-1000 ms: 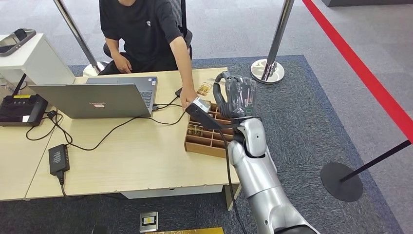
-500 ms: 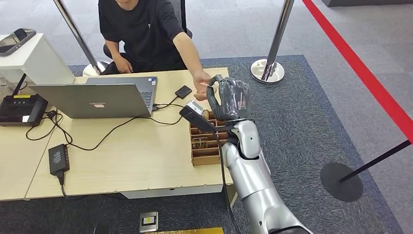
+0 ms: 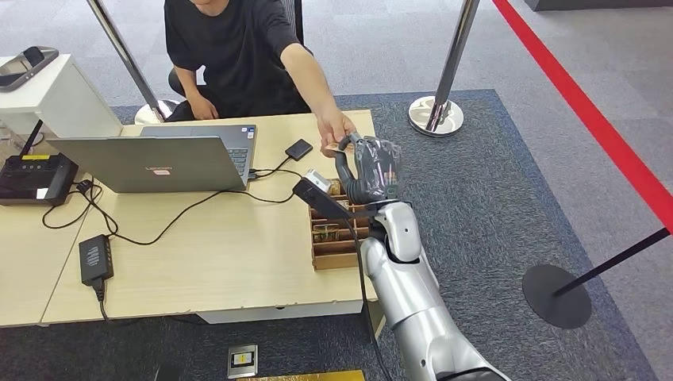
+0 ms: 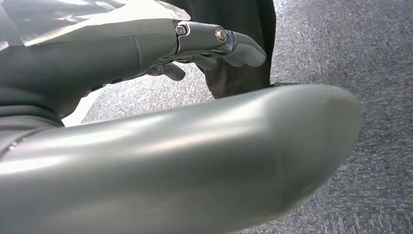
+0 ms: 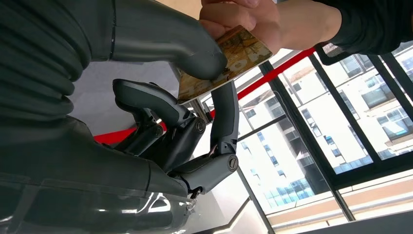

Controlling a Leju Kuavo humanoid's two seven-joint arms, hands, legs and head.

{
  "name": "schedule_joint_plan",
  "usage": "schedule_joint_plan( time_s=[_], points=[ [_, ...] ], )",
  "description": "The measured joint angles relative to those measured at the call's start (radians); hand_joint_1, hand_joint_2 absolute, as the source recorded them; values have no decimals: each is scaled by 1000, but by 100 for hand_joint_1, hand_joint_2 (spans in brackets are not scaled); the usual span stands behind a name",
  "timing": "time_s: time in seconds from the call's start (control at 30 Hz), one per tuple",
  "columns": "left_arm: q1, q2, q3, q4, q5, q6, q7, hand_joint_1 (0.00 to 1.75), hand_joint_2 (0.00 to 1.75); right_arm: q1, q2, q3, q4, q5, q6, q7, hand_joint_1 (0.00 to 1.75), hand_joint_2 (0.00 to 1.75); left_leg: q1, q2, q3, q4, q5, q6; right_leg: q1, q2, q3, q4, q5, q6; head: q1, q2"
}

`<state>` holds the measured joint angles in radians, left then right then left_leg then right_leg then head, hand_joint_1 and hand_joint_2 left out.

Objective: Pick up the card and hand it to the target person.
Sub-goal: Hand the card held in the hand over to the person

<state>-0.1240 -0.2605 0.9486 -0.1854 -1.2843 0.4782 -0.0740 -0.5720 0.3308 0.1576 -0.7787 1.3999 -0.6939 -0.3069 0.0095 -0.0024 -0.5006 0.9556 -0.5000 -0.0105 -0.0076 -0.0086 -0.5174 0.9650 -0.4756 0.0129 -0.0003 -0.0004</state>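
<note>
In the right wrist view a gold-patterned card (image 5: 229, 58) is pinched between the thumb and a finger of my right hand (image 5: 185, 112). A person's hand (image 5: 243, 14) grips the card's other end. From the head view, my right hand (image 3: 371, 167) is raised above the desk's far right corner, and the person's hand (image 3: 337, 131) reaches across to meet it. The person in a black shirt (image 3: 230, 55) sits behind the desk. My left hand (image 4: 214, 46) hangs over the carpet, holding nothing, its fingers loosely extended.
A wooden compartment box (image 3: 333, 238) sits on the desk (image 3: 214, 262) under my right arm. A laptop (image 3: 151, 163), cables, a power adapter (image 3: 95, 258) and a small black pad (image 3: 299, 148) lie to the left. A stanchion base (image 3: 436, 111) stands behind the desk corner.
My right hand sank a little and moved slightly to the left with the card. The person's hand lifted from near the box and took hold of the card.
</note>
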Motion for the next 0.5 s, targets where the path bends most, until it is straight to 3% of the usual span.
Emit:
schedule_joint_plan(
  time_s=[0.1, 0.27, 0.3, 0.4, 0.47, 0.5],
  points=[
    [0, 0, -2, 0, -1, 0, 0, 0, 0, 1, -3, -1, 6, 2, 0, 6, 143, 175, 0, 0, 0, 0, 0, 0, 0, 0, 0, 0, 0, 0, 0, 0],
    [0, 0, -2, 0, -3, -1, 3, 0, 0, 1, -8, -2, 16, 9, 0, 24, 107, 175, 0, 0, 0, 0, 0, 0, 0, 0, 0, 0, 0, 0, 0, 0],
    [0, 0, -2, 0, -3, -1, 3, 0, 0, 1, -9, -3, 17, 10, 0, 26, 91, 175, 0, 0, 0, 0, 0, 0, 0, 0, 0, 0, 0, 0, 0, 0],
    [0, 0, -2, 0, -2, -1, 3, 0, 0, 1, -11, -4, 23, 12, 0, 29, 17, 175, 0, 0, 0, 0, 0, 0, 0, 0, 0, 0, 0, 0, 0, 0],
    [0, 0, -2, 0, -2, -1, 3, 0, 0, 1, -12, -4, 27, 12, 0, 32, 0, 175, 0, 0, 0, 0, 0, 0, 0, 0, 0, 0, 0, 0, 0, 0],
    [0, 0, -2, 0, -2, -2, 3, 0, 0, 1, -12, -4, 29, 13, 0, 34, 0, 175, 0, 0, 0, 0, 0, 0, 0, 0, 0, 0, 0, 0, 0, 0]
  ],
)
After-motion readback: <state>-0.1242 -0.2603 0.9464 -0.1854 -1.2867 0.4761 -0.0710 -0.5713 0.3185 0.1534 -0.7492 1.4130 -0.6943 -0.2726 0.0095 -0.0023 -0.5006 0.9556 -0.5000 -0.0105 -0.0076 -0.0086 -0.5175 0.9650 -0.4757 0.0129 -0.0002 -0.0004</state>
